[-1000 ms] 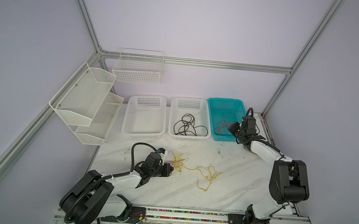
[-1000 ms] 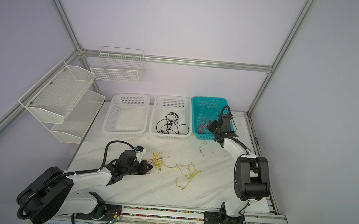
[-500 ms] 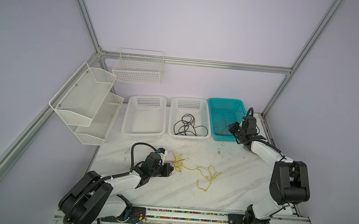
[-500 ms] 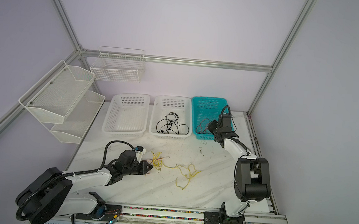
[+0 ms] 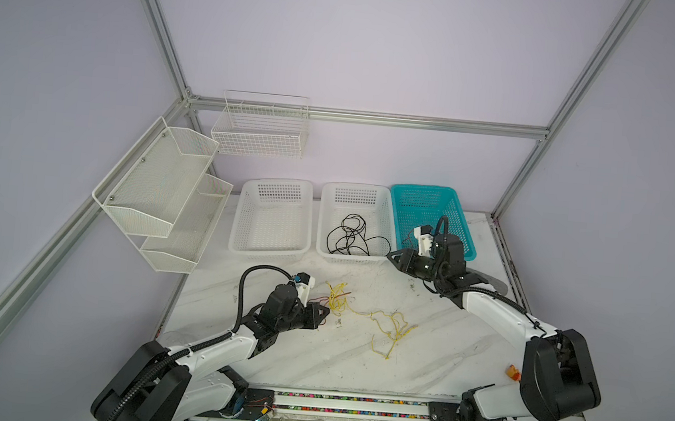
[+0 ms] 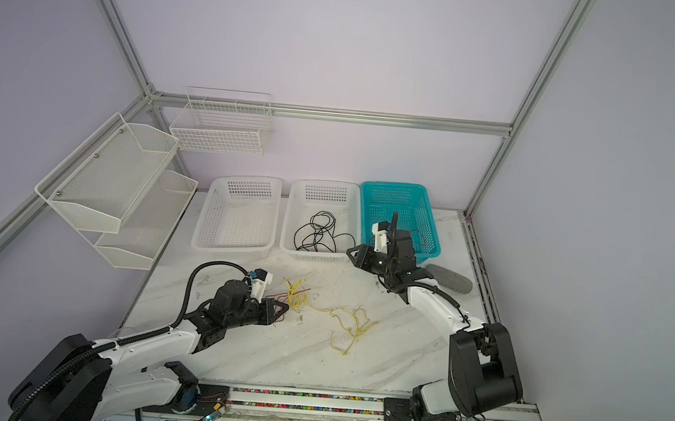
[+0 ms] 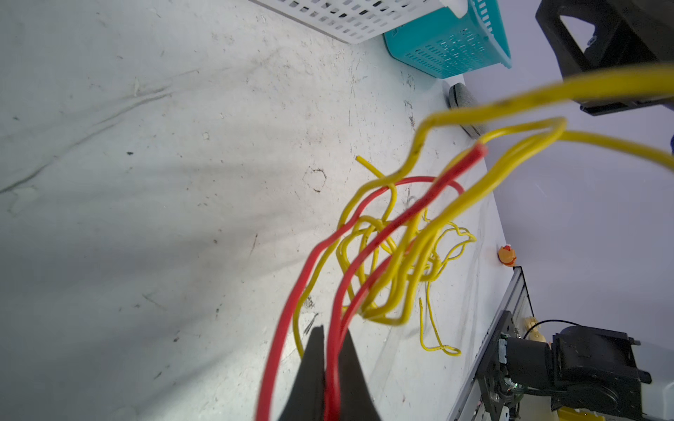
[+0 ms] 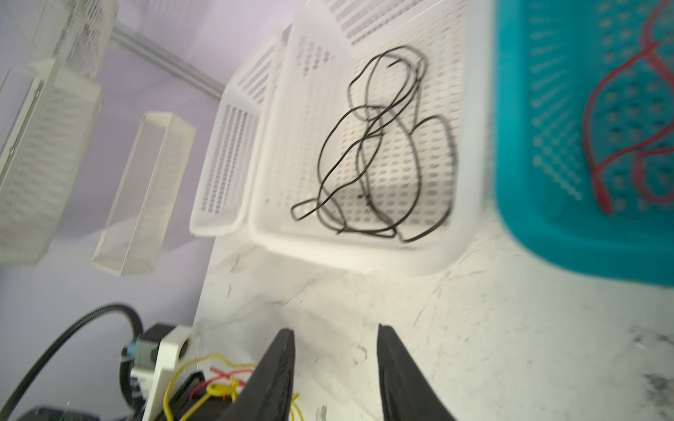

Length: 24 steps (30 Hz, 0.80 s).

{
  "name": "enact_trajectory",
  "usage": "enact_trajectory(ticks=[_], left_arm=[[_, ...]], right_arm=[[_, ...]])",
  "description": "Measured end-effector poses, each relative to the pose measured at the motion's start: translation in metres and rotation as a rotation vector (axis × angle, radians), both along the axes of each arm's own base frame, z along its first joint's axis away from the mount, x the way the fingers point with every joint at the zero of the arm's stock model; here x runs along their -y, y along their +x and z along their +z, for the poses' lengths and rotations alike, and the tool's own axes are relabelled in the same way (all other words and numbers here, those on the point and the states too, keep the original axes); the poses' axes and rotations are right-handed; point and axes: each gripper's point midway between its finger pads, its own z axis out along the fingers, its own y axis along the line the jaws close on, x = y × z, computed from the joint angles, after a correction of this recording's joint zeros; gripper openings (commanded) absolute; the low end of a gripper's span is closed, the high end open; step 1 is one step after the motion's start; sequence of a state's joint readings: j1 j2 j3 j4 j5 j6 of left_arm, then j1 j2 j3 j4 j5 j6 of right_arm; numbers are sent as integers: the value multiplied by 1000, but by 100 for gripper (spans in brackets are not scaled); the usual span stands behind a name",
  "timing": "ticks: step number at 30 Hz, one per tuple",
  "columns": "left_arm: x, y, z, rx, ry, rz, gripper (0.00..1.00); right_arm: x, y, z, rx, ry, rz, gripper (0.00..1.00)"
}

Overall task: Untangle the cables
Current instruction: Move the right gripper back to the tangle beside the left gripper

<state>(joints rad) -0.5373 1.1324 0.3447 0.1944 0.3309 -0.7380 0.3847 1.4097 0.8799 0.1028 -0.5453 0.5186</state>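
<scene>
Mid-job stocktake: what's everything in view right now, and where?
white baskets: two, white, table back
teal basket: one, teal, back right
yellow cables: several, yellow, tangled mid-table
red cables: count unclear, red, in tangle and teal basket
black cable: one, black, middle white basket
wire racks: two, white, left frame and back wall
grey oval object: one, grey, beside teal basket
left gripper: one, black, shut on a red cable
right gripper: one, black, open, before the baskets

The left claw is pinched tight and held low, while the right claw stands parted, both pointing inward.
</scene>
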Motion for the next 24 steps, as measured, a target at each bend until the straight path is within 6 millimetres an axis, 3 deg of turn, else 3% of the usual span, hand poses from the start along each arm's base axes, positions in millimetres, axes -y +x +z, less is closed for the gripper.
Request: enact_trajectory(ticks=[5, 9, 19, 24], left_arm=[[2, -2, 0, -10, -11, -15, 0], [4, -4, -3, -25, -16, -25, 0], [10, -8, 2, -24, -44, -58, 0], [12, -9, 3, -24, -51, -69, 0]], right_arm=[[-33, -40, 15, 87, 29, 156, 45], [-54, -58, 10, 109, 18, 239, 45], [-79, -70, -20, 121, -51, 318, 45], [-85, -74, -22, 145, -68, 335, 45]])
